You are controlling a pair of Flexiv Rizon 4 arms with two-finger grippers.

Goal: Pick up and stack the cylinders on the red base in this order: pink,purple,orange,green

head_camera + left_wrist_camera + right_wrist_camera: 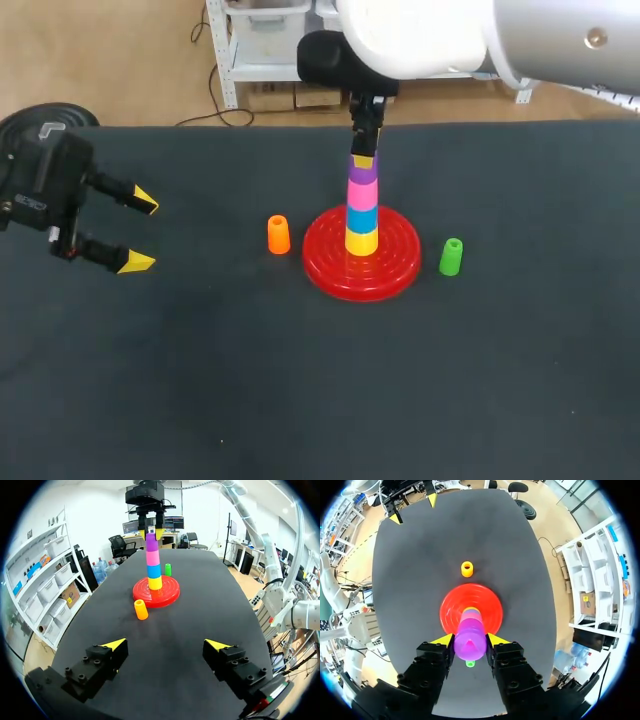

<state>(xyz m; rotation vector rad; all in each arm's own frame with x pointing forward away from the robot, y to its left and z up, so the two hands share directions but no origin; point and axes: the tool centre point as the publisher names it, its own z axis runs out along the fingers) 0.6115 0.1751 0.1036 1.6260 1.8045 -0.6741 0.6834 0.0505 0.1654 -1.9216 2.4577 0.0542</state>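
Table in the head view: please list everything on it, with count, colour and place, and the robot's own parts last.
table: one, dark grey, under everything
red base: one, red, table's middle
yellow cylinder: one, yellow, lowest on the base
blue cylinder: one, blue, on the yellow
pink cylinder: one, pink, on the blue
purple cylinder: one, purple, stack's top
orange cylinder: one, orange, upright, left of the base
green cylinder: one, green, right of the base
left gripper: one, yellow-tipped, open, table's left side
right gripper: one, yellow-tipped, shut on the purple cylinder
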